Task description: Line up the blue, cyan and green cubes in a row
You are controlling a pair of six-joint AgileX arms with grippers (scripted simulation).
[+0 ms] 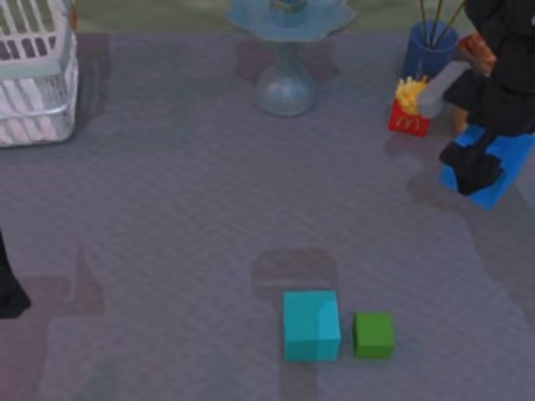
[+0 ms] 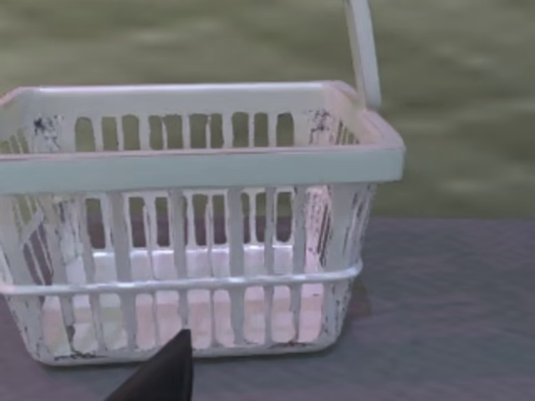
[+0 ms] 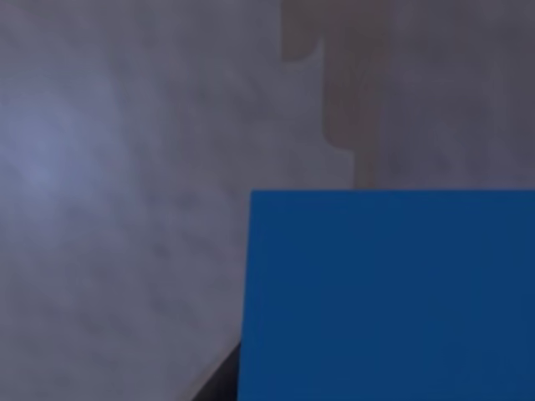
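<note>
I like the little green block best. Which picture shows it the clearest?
The top view. There the green cube sits in full sight on the table near the front edge, just right of the cyan cube. The left wrist view shows only a white basket, and the right wrist view only the blue cube.

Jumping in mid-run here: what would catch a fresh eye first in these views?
The right gripper at the table's right edge, over the blue cube, which fills the right wrist view. Next, the cyan cube and green cube sit side by side with a small gap, near the front centre. The left arm is parked at the left edge, its wrist camera facing the white basket.
</note>
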